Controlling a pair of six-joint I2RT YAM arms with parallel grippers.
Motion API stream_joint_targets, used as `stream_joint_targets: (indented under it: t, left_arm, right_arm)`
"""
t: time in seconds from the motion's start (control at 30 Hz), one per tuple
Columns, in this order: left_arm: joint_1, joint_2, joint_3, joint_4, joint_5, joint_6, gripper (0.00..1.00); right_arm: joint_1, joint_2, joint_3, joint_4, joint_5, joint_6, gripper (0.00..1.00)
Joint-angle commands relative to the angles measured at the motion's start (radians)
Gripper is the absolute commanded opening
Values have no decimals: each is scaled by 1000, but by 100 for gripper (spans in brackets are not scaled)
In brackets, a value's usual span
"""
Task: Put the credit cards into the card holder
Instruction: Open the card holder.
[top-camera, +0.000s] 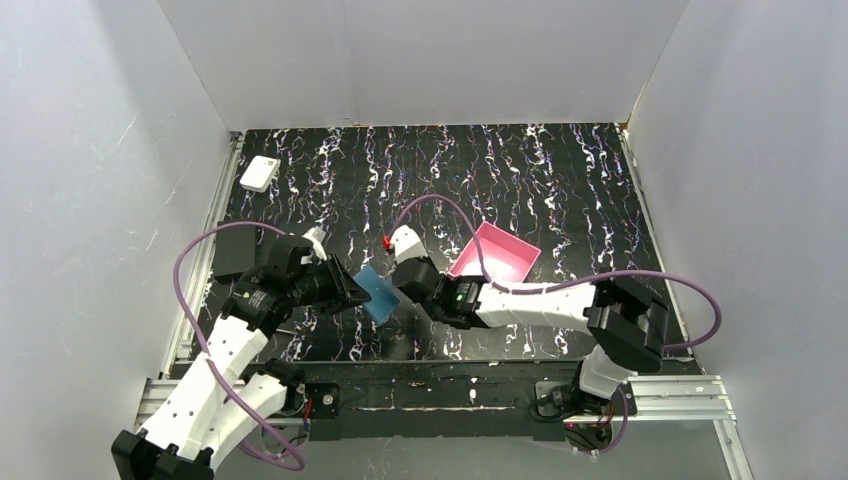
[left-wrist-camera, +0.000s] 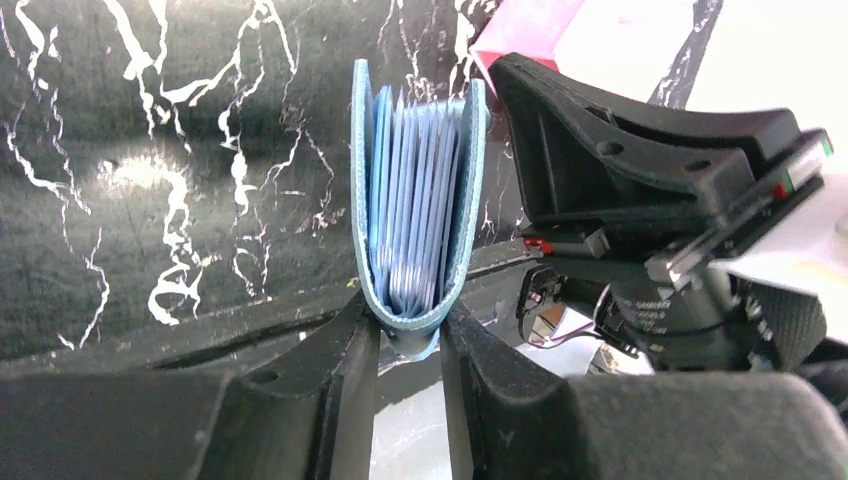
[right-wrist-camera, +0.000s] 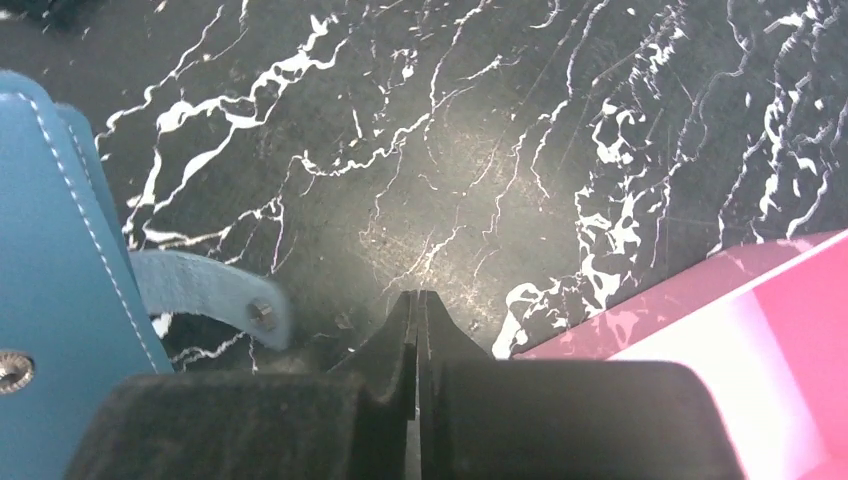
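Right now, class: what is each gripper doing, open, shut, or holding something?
Left gripper: shut on the teal-blue card holder, at its fold.
Right gripper: shut, nothing between its fingers.

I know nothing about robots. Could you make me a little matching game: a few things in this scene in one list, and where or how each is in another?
1. card holder
2. pink tray
3. white box
4. right gripper

a. far left corner of the table
b. shut, holding nothing
c. pinched in the left gripper
d. lying to the right of both grippers

Pairs: 1-c, 2-d, 3-a, 4-b
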Motion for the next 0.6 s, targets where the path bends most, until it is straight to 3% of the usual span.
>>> stream_joint_targets:
  t: [0.0,0.03,0.07,0.2,0.3,0.37,0.43,0.57]
  left_arm:
    - [5,-73,-22,137,115,118,0]
    - [4,-87,-20,161,144,162,0]
    - [5,-101,-12,180,169,211,0]
    - [7,-128,29,174,240,392,0]
    - [7,-121,55,164,283,437,0]
    - [7,-113,57,180,322,435,0]
    - [7,-113,57,207,364,426,0]
    - [7,-125,64,225,376,407,0]
  right_arm:
    - [-50,-161,21,6,-291,-133,1]
    - [-58,-190,48,-38,-338,-117,14]
    - [-70,-214,75,-92,-385,-100,35]
    - [-136,-323,103,-240,-663,-73,53]
    - [-165,-435,20,-158,-879,-19,66]
    - [-165,-477,-44,-50,-922,33,76]
    - [-167,-464,-50,-48,-887,46,79]
    - [-167,-443,-51,-69,-854,61,72]
